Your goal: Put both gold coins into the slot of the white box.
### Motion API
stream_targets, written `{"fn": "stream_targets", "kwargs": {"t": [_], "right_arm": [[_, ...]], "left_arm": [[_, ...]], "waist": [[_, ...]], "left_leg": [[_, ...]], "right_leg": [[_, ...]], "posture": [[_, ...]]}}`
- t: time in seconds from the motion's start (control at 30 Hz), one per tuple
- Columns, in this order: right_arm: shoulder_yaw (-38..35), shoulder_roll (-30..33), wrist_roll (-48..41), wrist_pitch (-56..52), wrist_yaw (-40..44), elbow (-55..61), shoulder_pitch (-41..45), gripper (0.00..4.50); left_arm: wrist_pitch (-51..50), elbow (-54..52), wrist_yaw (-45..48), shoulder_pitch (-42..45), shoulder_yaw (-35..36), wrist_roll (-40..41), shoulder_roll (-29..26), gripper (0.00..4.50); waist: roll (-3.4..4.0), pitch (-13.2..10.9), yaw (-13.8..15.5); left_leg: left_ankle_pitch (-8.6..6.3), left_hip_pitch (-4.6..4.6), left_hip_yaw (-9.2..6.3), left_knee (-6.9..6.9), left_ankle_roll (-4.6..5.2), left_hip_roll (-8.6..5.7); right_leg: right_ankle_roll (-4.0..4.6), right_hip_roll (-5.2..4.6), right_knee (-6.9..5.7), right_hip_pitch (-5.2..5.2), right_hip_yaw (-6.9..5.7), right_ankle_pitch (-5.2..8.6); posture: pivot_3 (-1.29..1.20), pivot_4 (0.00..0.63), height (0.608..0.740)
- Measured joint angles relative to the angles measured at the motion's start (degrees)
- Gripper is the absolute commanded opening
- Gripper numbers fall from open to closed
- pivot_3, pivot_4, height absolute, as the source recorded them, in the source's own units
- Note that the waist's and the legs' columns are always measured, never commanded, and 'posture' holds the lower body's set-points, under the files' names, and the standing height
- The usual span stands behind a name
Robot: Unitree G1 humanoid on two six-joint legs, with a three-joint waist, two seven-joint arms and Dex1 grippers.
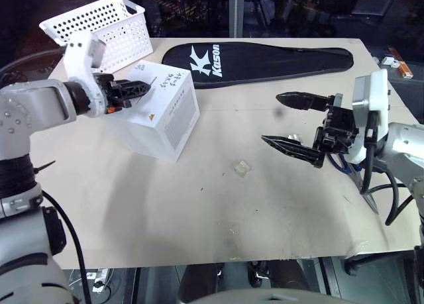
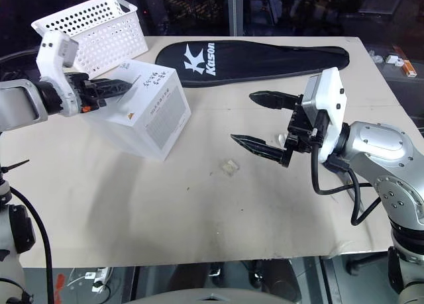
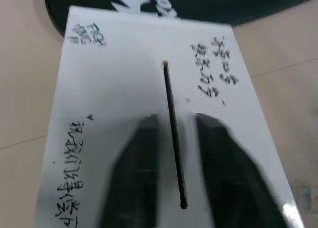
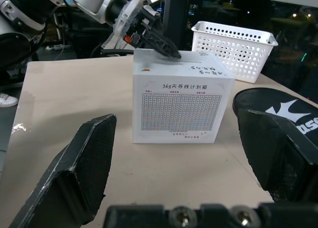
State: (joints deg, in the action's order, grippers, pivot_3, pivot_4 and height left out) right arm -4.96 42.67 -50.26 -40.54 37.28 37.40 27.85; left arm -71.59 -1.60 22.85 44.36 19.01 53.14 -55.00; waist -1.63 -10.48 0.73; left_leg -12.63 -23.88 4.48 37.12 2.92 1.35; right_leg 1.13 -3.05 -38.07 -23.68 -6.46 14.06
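The white box (image 1: 162,112) stands on the tabletop (image 1: 199,211); the left claw (image 3: 175,138), fingers slightly parted and empty, hovers astride its slot (image 3: 173,133). The right claw (image 1: 286,122), wide open and empty, hangs well apart from the box.

Bright overhead light floods my beige tabletop (image 1: 199,204); soft shadows lie below my right pincer (image 1: 286,122). My left pincer's fingers (image 3: 134,178) blur over the glaring white cardboard box (image 3: 119,89).

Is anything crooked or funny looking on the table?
Yes: the white box sits turned at an angle to the table's edges. A small clear piece lies alone mid-table. Nothing looks spilled or broken.
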Motion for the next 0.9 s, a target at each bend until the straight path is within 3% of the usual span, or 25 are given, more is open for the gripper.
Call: {"fn": "stream_targets", "kwargs": {"t": [0.13, 0.17, 0.3, 0.4, 0.47, 0.5, 0.6, 0.67, 0.8, 0.9], "right_arm": [[0.26, -1.23, -0.3, -0.55, -0.96, 0.02, -0.74, 4.23], [0.88, -2.48, -0.42, -0.95, -1.88, 0.02, -1.19, 4.23], [4.64, -3.33, 1.85, -2.01, -3.82, -0.13, -2.13, 4.23], [10.63, -4.0, 8.03, -3.33, -6.66, -1.58, -3.62, 4.23], [16.03, -4.89, 12.88, -4.28, -8.67, -3.46, -5.82, 4.23], [18.21, -5.04, 14.27, -4.38, -8.65, -4.08, -6.92, 4.23], [22.6, -8.59, 17.29, -4.55, -8.92, -5.92, -8.12, 3.43], [24.4, -10.55, 18.97, -4.65, -9.17, -7.37, -7.83, 2.61], [25.47, -12.73, 22.22, -5.32, -9.75, -10.02, -6.91, 2.61], [25.43, -14.43, 23.14, -5.84, -9.75, -11.24, -6.25, 1.77]], "left_arm": [[3.14, -8.77, 9.43, -7.06, 8.31, 6.01, -0.08, 2.1], [1.57, -11.41, 12.99, -9.33, 11.78, 12.42, 0.16, 2.1], [1.44, -16.94, 17.69, -14.53, 15.76, 18.83, -0.07, 2.1], [1.8, -25.17, 19.82, -22.89, 15.71, 22.65, 1.45, 2.86], [4.69, -32.97, 20.88, -29.9, 14.26, 21.6, 2.77, 3.7], [6.01, -35.88, 21.36, -33.11, 14.02, 20.35, 3.13, 3.7], [11.99, -40.74, 24.45, -42.43, 12.82, 13.58, 3.62, 3.74], [14.99, -41.03, 25.72, -45.65, 11.87, 10.36, 3.96, 3.74], [20.22, -41.07, 28.81, -50.65, 11.62, 5.23, 3.84, 3.74], [22.32, -41.06, 29.21, -51.43, 11.43, 3.68, 3.79, 3.74]], "waist": [[0.0, 0.0, -0.09], [-0.01, 0.0, -0.04], [0.02, 0.02, 0.01], [0.0, 0.04, -0.02], [0.04, 0.02, 0.03], [0.03, 0.02, 0.03], [0.07, 0.03, -0.15], [0.09, 0.03, -0.04], [0.1, 0.03, 0.27], [0.09, 0.04, 0.21]], "left_leg": [[0.0, 0.02, 0.05, -0.01, -0.01, 0.0], [0.0, 0.02, 0.01, 0.01, -0.01, 0.0], [0.0, 0.08, 0.02, 0.05, -0.01, -0.01], [0.0, 0.08, 0.01, 0.07, -0.01, -0.01], [0.0, 0.05, 0.03, 0.06, -0.01, -0.01], [0.0, 0.04, 0.03, 0.05, -0.01, -0.01], [0.0, 0.11, 0.04, 0.02, -0.01, 0.0], [0.0, 0.12, 0.01, 0.02, -0.01, 0.0], [-0.03, 0.05, -0.05, 0.07, -0.01, -0.01], [-0.04, 0.03, -0.05, 0.08, -0.03, -0.01]], "right_leg": [[0.16, -0.05, 0.02, 0.01, 0.03, -0.1], [0.16, -0.05, 0.02, 0.01, 0.0, -0.09], [-0.02, -0.06, 0.01, 0.05, 0.02, 0.01], [0.0, -0.07, -0.02, 0.05, 0.03, 0.0], [0.15, -0.08, -0.03, 0.04, 0.05, -0.08], [0.18, -0.07, -0.02, 0.02, 0.04, -0.1], [0.18, -0.03, -0.05, 0.02, 0.04, -0.08], [0.02, -0.01, -0.07, 0.02, 0.02, 0.01], [0.02, -0.03, -0.04, 0.02, -0.02, 0.01], [0.02, -0.04, -0.02, 0.02, -0.01, 0.01]], "posture": [[0.0, 0.15, 0.738], [0.0, 0.15, 0.738], [0.0, 0.15, 0.738], [0.0, 0.15, 0.738], [0.0, 0.15, 0.738], [0.0, 0.15, 0.738], [0.0, 0.15, 0.738], [0.0, 0.15, 0.738], [0.0, 0.15, 0.738], [0.0, 0.15, 0.738]]}}
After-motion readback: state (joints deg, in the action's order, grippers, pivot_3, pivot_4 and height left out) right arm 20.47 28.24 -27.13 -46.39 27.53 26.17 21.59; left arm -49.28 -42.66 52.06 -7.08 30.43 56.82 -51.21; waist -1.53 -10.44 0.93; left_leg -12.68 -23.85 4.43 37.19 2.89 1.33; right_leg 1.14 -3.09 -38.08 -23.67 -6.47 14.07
